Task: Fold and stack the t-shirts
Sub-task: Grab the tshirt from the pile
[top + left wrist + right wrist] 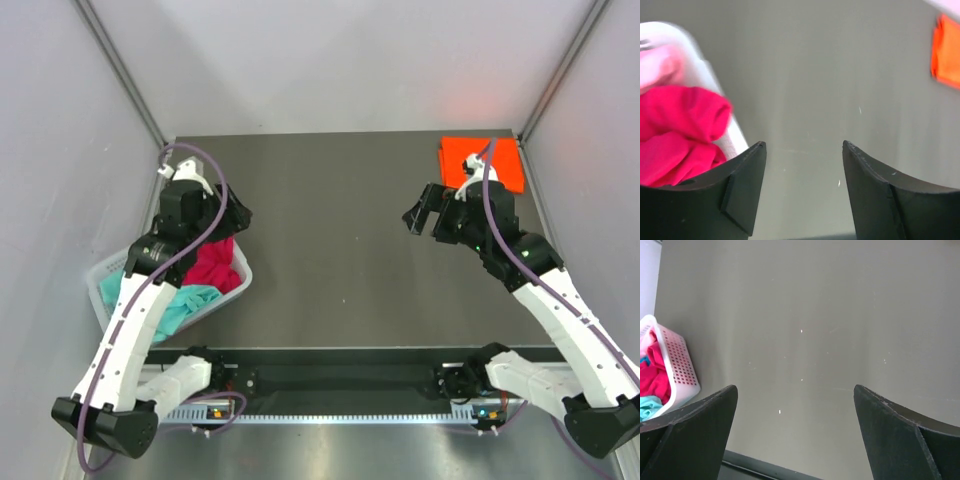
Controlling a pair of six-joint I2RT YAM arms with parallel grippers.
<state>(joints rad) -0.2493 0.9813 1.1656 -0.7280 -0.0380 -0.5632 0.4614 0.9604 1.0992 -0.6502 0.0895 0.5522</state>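
The magenta-red t-shirt [215, 262] lies crumpled in the white basket [103, 272] at the table's [340, 250] left edge. It sits on top of a teal t-shirt [185, 305] and is bunched into a heap, so we find no clear long axis.

The left gripper [804, 145] hangs just beyond the basket's far right rim. Its jaws stand apart and hold nothing. In the left wrist view the magenta cloth lies to the left of the left finger, close beside it, while bare table shows between the fingers. We judge that a pick calls for a shift leftward and down into the basket.

The orange t-shirt [508, 165] rests folded flat in the far right corner, well apart from the basket. The right gripper [795, 387] hovers near it over bare table, jaws wide and empty.

The left arm is plainly the nearer one to the basket.
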